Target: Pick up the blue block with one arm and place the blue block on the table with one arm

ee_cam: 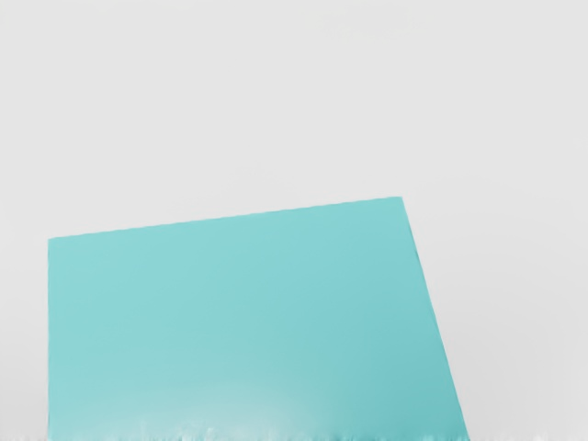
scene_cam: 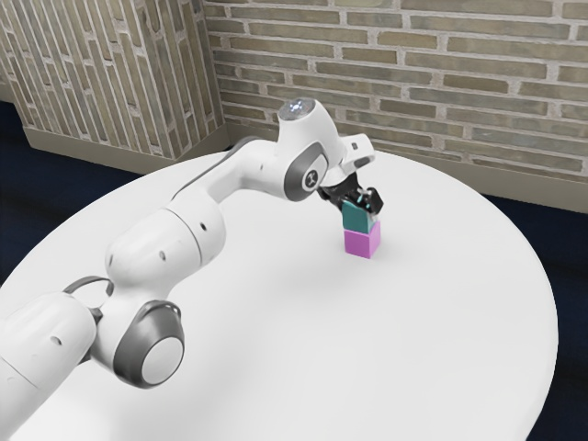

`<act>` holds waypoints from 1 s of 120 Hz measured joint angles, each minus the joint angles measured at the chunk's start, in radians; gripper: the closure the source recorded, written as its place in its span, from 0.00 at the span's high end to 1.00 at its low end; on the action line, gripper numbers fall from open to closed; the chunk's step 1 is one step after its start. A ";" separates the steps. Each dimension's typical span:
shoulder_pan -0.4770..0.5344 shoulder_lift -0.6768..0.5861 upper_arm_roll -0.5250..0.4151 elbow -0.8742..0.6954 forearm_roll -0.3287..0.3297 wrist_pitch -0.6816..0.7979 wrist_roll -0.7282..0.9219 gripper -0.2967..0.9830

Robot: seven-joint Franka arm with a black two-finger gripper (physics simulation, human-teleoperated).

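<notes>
Directly above the pink block [scene_cam: 361, 242], and apparently touching it: the blue block [scene_cam: 356, 218], more teal than true blue, flat-sided, straight-edged and plain. Looks deep and muted in the exterior view, much paler in the wrist view, near turquoise, with a whitish sheen over part of one smooth face and crisp corners. Upright, close in line with the pink block. Above the pink block too, at the blue block's top: the end effector [scene_cam: 360, 203], dark; cannot tell whether wide, narrow or gripping. Beneath the pink block, the white, round-edged table [scene_cam: 276, 322].
</notes>
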 joint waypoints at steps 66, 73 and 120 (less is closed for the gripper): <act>0.018 -0.030 0.006 -0.062 0.008 -0.005 -0.006 0.53; 0.018 -0.051 0.007 -0.077 0.008 -0.005 -0.006 0.53; 0.094 -0.206 0.013 -0.202 0.018 -0.040 -0.009 0.53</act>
